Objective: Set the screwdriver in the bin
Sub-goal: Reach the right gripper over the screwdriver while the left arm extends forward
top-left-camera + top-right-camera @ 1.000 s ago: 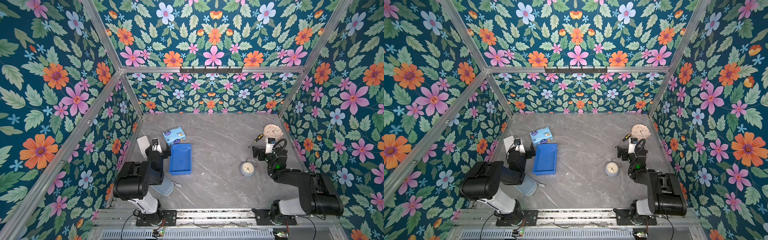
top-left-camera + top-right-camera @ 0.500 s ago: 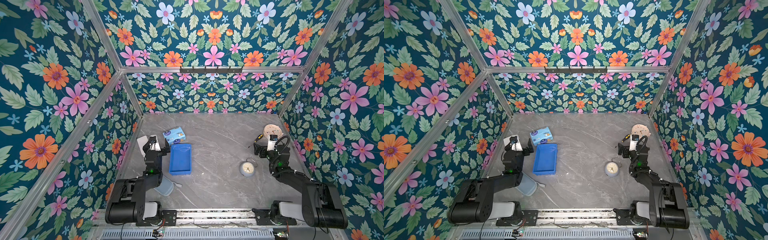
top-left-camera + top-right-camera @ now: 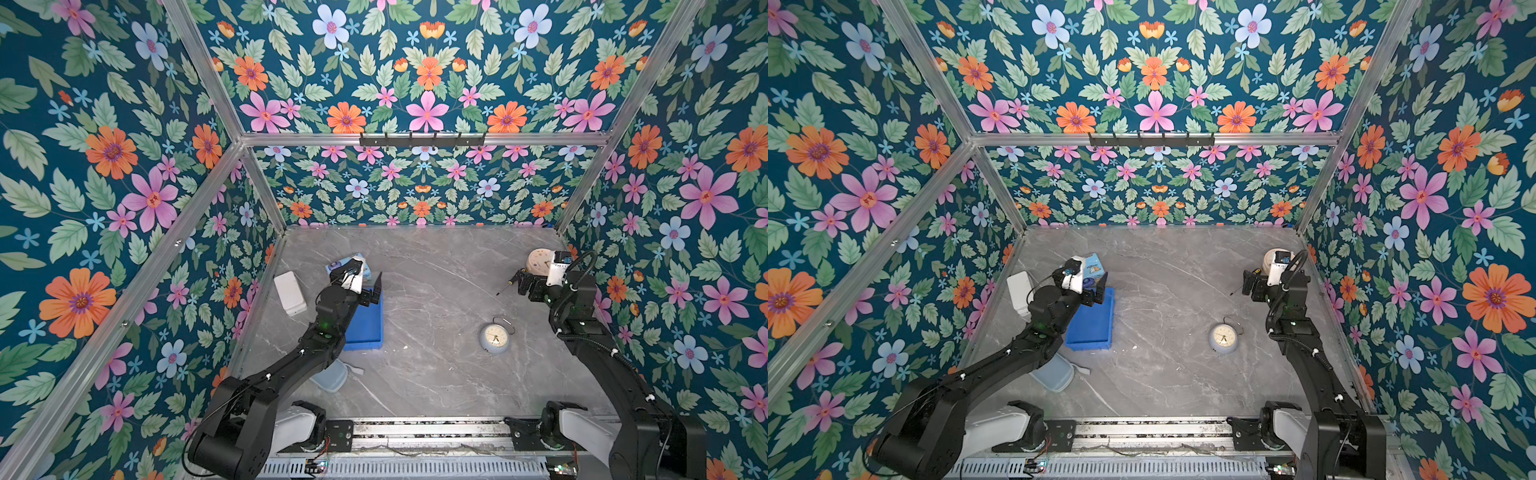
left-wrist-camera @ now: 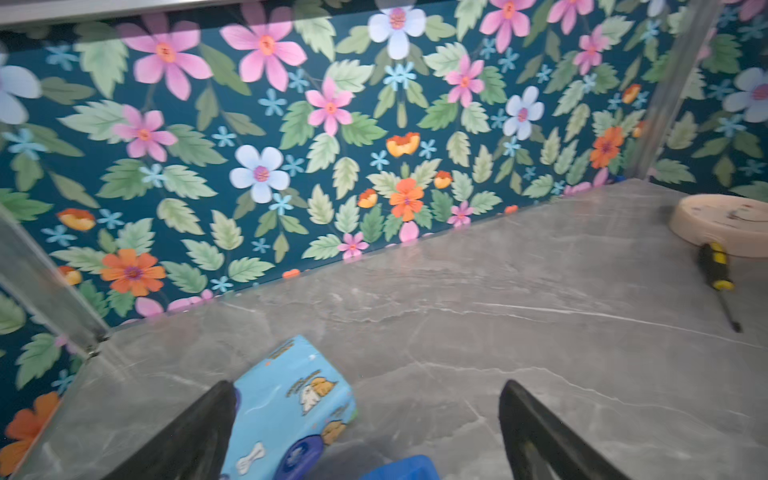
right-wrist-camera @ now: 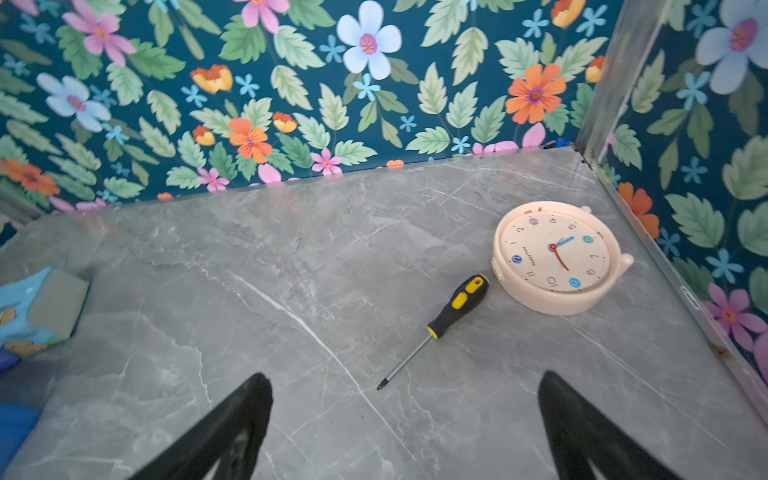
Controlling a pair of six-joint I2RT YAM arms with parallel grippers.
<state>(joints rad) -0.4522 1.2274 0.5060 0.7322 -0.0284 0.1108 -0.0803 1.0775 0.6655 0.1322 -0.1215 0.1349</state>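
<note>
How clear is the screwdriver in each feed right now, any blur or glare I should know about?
Right wrist view: the screwdriver is crisp and evenly lit, soft shadow, no glare. Left wrist view: the whole frame is slightly blurred, the screwdriver soft beside the cream clock. In both top views: tiny, its handle mostly hidden by the right gripper.

Grey marble tabletop (image 3: 436, 270) carrying a blue bin (image 3: 368, 328). Just behind the bin lies a patterned blue pack (image 4: 291, 399); left of it, a white box (image 3: 290, 293); in front, a pale translucent container (image 3: 332, 376). Well apart to the right lie a small alarm clock (image 3: 493, 337), a screwdriver (image 5: 453, 307) and a cream clock (image 5: 555, 257).
</note>
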